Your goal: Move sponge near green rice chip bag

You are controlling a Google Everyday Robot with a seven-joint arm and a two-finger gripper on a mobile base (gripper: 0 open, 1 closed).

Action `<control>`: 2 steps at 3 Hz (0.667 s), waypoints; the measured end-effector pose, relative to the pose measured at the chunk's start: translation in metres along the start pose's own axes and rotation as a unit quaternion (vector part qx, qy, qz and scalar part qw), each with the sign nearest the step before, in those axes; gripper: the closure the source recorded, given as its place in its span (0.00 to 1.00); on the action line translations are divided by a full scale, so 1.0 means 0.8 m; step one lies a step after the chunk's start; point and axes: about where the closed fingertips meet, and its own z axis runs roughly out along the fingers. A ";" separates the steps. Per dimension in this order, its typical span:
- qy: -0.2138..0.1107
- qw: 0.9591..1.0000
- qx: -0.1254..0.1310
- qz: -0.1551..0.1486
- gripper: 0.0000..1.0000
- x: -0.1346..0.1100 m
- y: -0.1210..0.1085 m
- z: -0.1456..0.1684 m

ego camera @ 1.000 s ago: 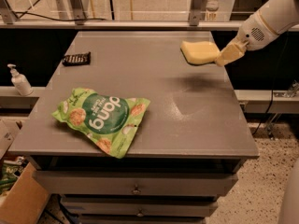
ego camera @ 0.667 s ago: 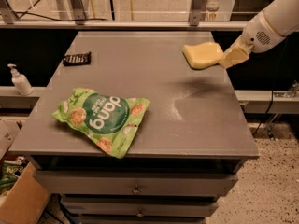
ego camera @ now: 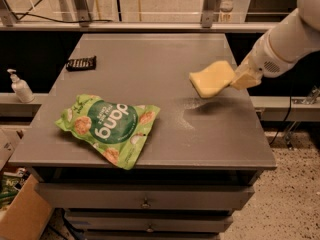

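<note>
The pale yellow sponge (ego camera: 212, 78) hangs just above the right side of the grey table (ego camera: 150, 64), casting a shadow on the surface below it. My gripper (ego camera: 235, 79) comes in from the right on a white arm and is shut on the sponge's right end. The green rice chip bag (ego camera: 108, 126), crinkled with white "dang" lettering, lies flat near the table's front left edge, well to the left of and nearer than the sponge.
A small black ridged object (ego camera: 81, 63) lies at the back left of the table. A soap dispenser bottle (ego camera: 20, 87) stands on a ledge to the left. Drawers (ego camera: 145, 203) sit under the tabletop. A cardboard box (ego camera: 20, 219) is at the lower left.
The gripper with the sponge has moved lower and toward the front-left, closer to the table surface and the bag.
</note>
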 end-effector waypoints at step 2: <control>0.067 0.997 -0.006 -0.047 1.00 0.030 0.047 0.064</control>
